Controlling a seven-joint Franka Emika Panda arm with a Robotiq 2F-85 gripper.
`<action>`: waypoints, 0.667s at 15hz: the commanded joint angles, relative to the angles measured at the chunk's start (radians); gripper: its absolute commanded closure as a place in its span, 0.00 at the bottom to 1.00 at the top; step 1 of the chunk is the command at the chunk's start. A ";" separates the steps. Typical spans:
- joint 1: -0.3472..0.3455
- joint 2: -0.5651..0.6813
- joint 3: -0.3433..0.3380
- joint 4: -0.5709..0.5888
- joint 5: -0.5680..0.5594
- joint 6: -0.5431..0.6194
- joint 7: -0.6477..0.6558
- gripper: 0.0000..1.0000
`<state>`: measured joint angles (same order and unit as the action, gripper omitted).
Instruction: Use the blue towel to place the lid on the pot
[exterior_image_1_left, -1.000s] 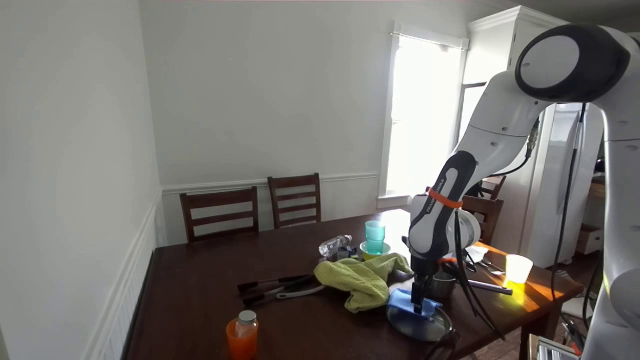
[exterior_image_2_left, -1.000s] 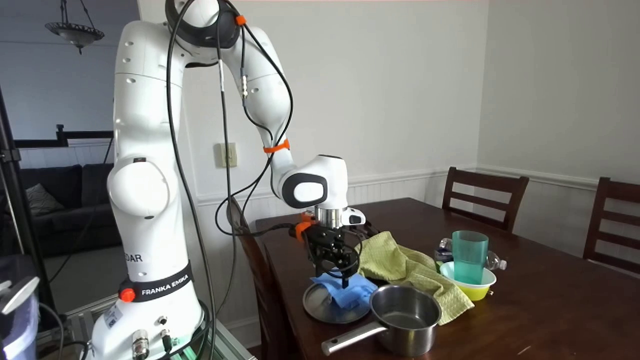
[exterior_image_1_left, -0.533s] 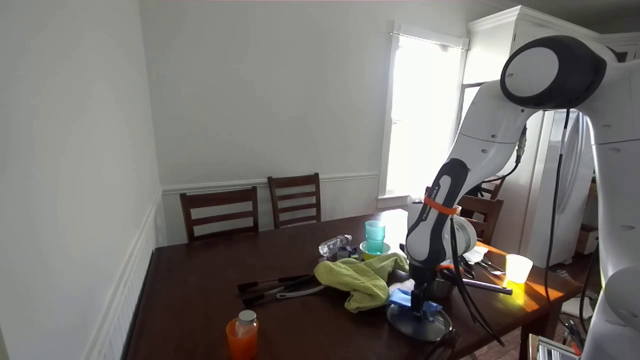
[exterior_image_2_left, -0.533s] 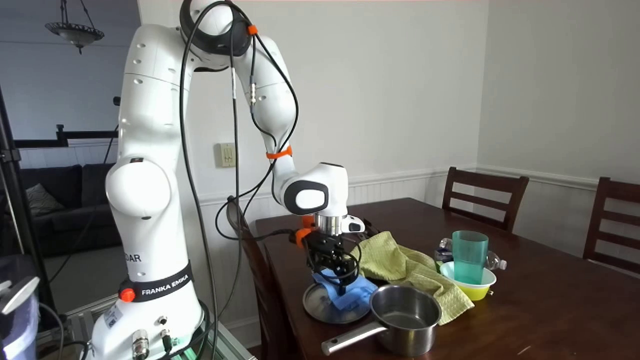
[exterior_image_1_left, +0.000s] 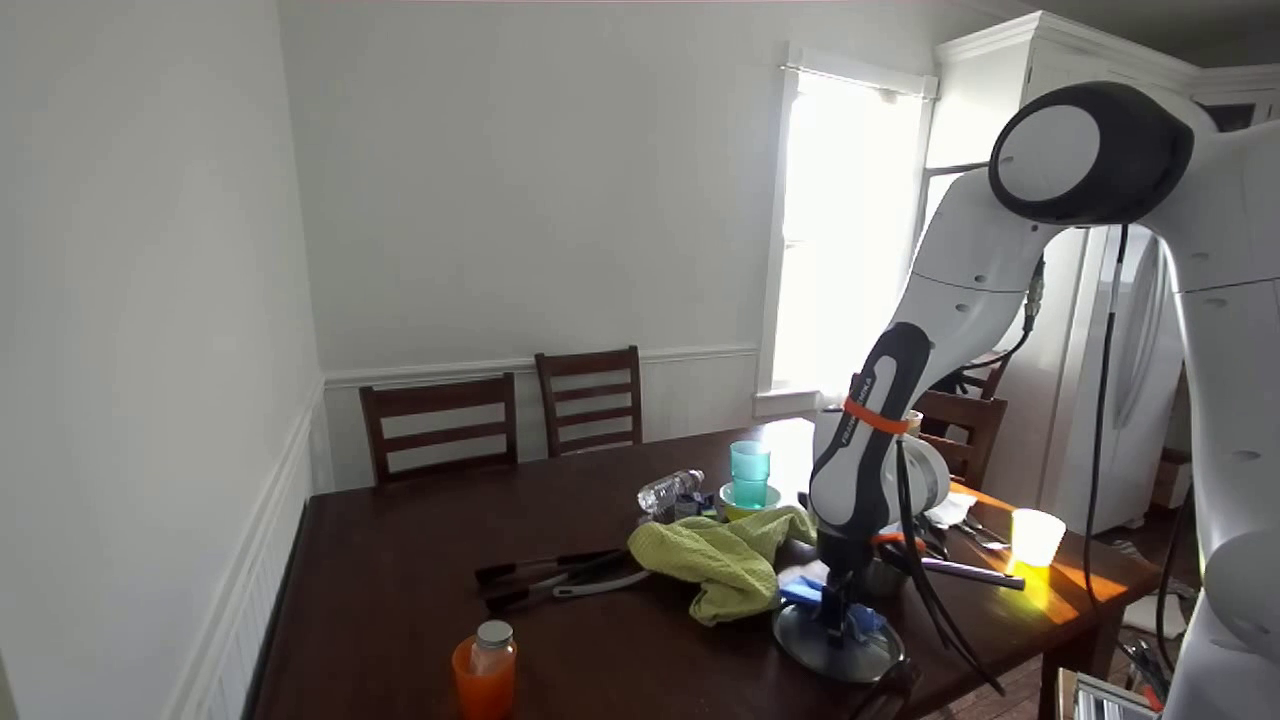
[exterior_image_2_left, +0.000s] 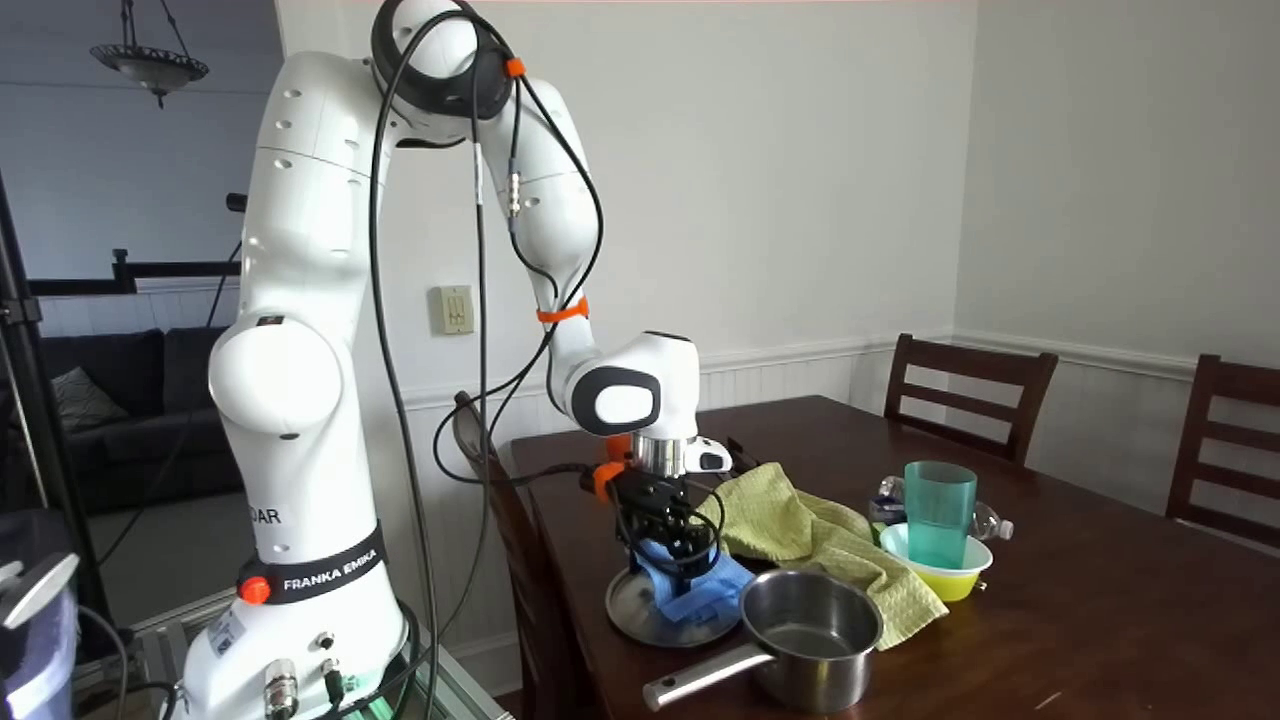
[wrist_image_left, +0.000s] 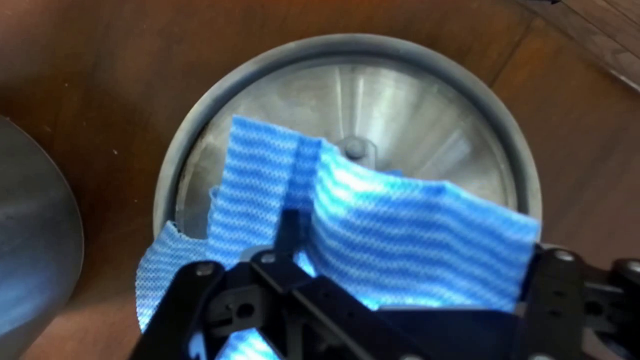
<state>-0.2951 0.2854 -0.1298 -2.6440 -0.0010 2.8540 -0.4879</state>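
The blue towel (wrist_image_left: 415, 220) lies draped over part of the metal lid (wrist_image_left: 425, 105). In both exterior views the towel (exterior_image_1_left: 800, 589) (exterior_image_2_left: 715, 592) covers the lid's middle, and the lid (exterior_image_1_left: 822, 655) (exterior_image_2_left: 636, 612) rests on the table. My gripper (wrist_image_left: 412, 245) is open and low over the lid, pointing down. Its fingers stand apart with bunched towel between them; what lies under the towel is mostly hidden. The gripper (exterior_image_1_left: 835, 622) (exterior_image_2_left: 680, 572) also shows in both exterior views. The steel pot (exterior_image_2_left: 812, 650), uncovered, stands beside the lid; its side shows in the wrist view (wrist_image_left: 35, 225).
A green towel (exterior_image_1_left: 715, 560) lies near the lid and pot. A bowl (exterior_image_2_left: 955, 582) with a teal cup (exterior_image_2_left: 940, 515) and a plastic bottle (exterior_image_1_left: 668, 490) stand beyond it. Utensils (exterior_image_1_left: 560, 578), an orange cup (exterior_image_1_left: 485, 685) and a white cup (exterior_image_1_left: 1037, 537) are on the table.
My arm has come down, and the gripper has sunk lower around the towel on the lid. The towel has shifted slightly under the fingers. The lid and pot have not moved.
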 joint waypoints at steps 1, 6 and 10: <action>-0.031 -0.009 0.021 0.002 -0.015 0.008 -0.018 0.00; -0.079 -0.079 0.070 -0.009 0.041 -0.018 -0.077 0.00; -0.132 -0.142 0.129 -0.007 0.174 -0.070 -0.195 0.00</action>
<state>-0.3759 0.2172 -0.0470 -2.6381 0.0757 2.8413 -0.5816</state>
